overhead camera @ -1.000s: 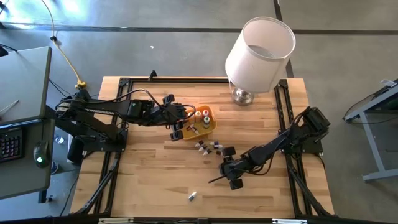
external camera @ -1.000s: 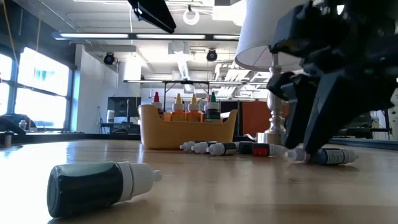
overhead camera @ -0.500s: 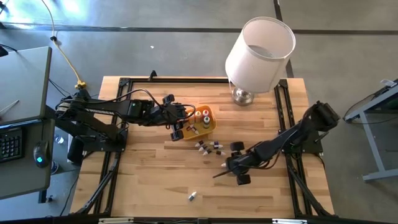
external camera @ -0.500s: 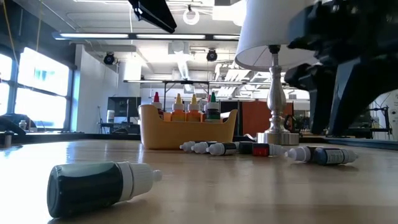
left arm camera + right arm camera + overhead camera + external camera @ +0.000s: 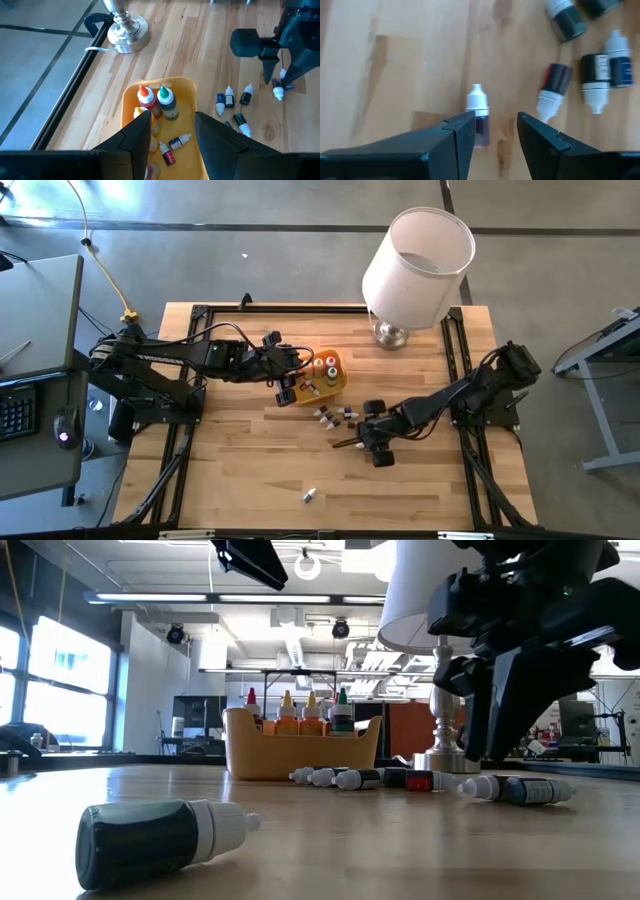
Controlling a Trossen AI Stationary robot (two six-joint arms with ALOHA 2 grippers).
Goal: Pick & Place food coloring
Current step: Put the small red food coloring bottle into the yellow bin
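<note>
The wooden table (image 5: 230, 470) is carrying an orange tray (image 5: 322, 379), a lamp (image 5: 392, 334) at the far edge, scattered food coloring bottles (image 5: 335, 417) mid-table, and one stray bottle (image 5: 310, 496) lying near.

The table (image 5: 250, 470) is pale wood in planks, smooth with a faint sheen, its grain and knots plain in the right wrist view; a dark matt metal frame (image 5: 455, 330) runs along its edges; the orange tray (image 5: 187, 145) looks like smooth, slightly glossy plastic; the food coloring bottles (image 5: 557, 82) have glossy plastic bodies and matt white caps; the lamp base (image 5: 122, 25), at the table's 1 o'clock, is polished, mirror-bright metal under a matt white shade (image 5: 418, 265); both grippers' fingers (image 5: 445, 135) are matt dark plastic.
</note>
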